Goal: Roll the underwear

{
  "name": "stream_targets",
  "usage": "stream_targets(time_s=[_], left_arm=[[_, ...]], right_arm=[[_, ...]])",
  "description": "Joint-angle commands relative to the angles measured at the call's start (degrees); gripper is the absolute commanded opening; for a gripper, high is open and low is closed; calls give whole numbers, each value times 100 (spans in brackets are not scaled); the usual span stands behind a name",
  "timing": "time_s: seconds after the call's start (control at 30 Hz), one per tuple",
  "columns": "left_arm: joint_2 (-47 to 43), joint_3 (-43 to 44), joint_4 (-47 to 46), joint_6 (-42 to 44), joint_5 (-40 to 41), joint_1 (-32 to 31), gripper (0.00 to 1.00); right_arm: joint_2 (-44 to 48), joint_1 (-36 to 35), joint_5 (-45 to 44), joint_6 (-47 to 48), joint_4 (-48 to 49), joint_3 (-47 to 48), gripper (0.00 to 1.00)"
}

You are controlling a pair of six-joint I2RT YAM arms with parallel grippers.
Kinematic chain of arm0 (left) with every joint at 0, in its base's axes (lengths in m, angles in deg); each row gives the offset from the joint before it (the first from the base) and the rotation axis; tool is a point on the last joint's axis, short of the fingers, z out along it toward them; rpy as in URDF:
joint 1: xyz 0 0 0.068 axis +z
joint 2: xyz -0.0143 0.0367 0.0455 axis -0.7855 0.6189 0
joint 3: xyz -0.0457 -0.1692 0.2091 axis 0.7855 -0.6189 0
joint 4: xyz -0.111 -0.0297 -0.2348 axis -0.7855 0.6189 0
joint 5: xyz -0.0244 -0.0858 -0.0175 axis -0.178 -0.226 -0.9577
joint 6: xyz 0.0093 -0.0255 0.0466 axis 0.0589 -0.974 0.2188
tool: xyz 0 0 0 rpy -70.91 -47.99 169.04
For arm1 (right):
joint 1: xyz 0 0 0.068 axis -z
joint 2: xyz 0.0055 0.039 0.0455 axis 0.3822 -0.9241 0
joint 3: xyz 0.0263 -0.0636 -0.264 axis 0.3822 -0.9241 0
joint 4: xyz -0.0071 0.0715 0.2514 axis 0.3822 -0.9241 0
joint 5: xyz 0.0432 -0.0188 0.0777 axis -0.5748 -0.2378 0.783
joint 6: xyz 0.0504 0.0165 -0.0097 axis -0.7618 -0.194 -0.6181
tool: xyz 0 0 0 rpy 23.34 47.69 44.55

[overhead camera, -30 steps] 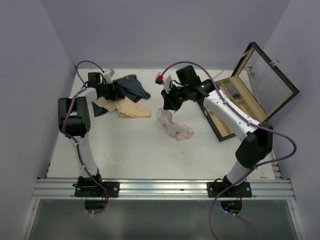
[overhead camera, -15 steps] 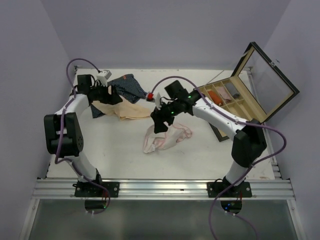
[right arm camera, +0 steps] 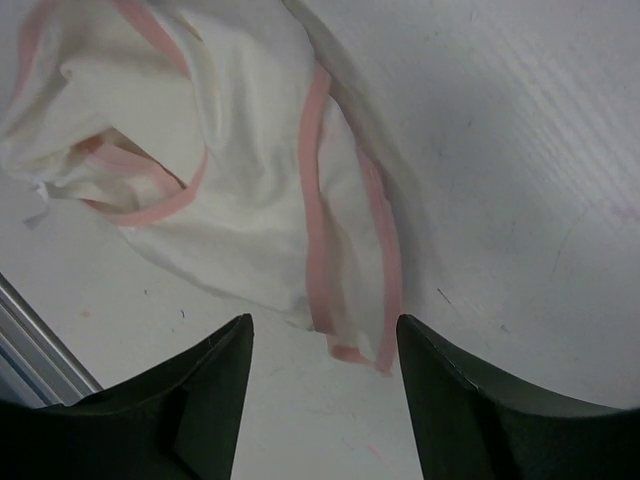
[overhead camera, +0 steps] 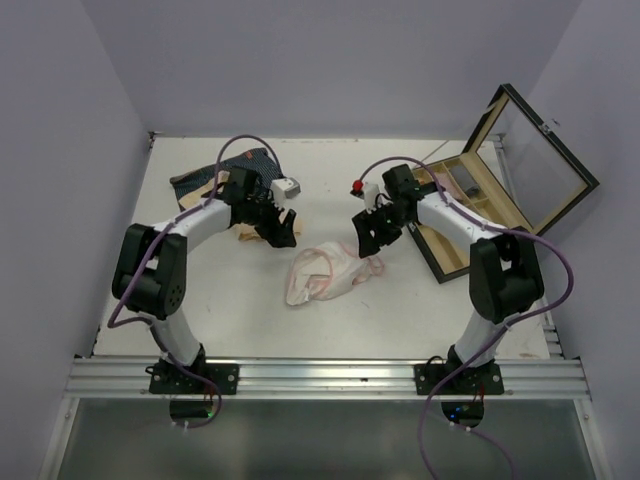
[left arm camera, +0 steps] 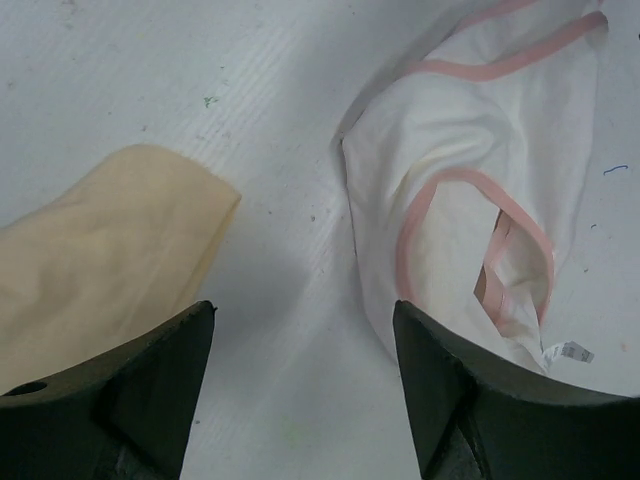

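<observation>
The pink-and-white underwear (overhead camera: 325,275) lies spread loosely on the white table, between my two grippers. My left gripper (overhead camera: 283,228) hangs open just beyond its left end, with nothing between the fingers. In the left wrist view that gripper (left arm camera: 302,310) is over bare table, with the pink-and-white underwear (left arm camera: 470,200) to the right and the beige underwear (left arm camera: 90,260) to the left. My right gripper (overhead camera: 368,232) is open over the garment's right end. The right wrist view shows it (right arm camera: 322,325) above the pink-trimmed corner (right arm camera: 230,150). The beige piece (overhead camera: 244,235) and navy striped piece (overhead camera: 200,183) lie partly under the left arm.
A compartmented wooden box (overhead camera: 470,200) with its glass lid raised stands at the right, close behind the right arm. Purple walls close in the table on three sides. A metal rail (overhead camera: 320,378) runs along the near edge.
The right gripper opened and let go of the pink-and-white underwear, which now lies spread on the table. The left arm swung from the back-left pile toward the centre and opened wider.
</observation>
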Motion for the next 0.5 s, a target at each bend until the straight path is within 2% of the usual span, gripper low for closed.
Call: stream_targets(time_s=[0.0,0.17,0.3,0.4,0.47], left_arm=[[325,599,65,203,158,-322,76],[871,960,22,142,175,-727,77],[1161,1109,-67,19,175,-947,77],[1354,1233,-75,2,61,-1052,76],[1451,1294,-93,-7,-62,-1096,73]], right_arm=[[-25,218,-137,157,-39,-181,63],[-52,288,-110,175,-22,-410,62],[-245,288,-84,96,48,-481,57],[-386,288,-101,105,48,-463,48],[-403,288,-136,166,22,-454,36]])
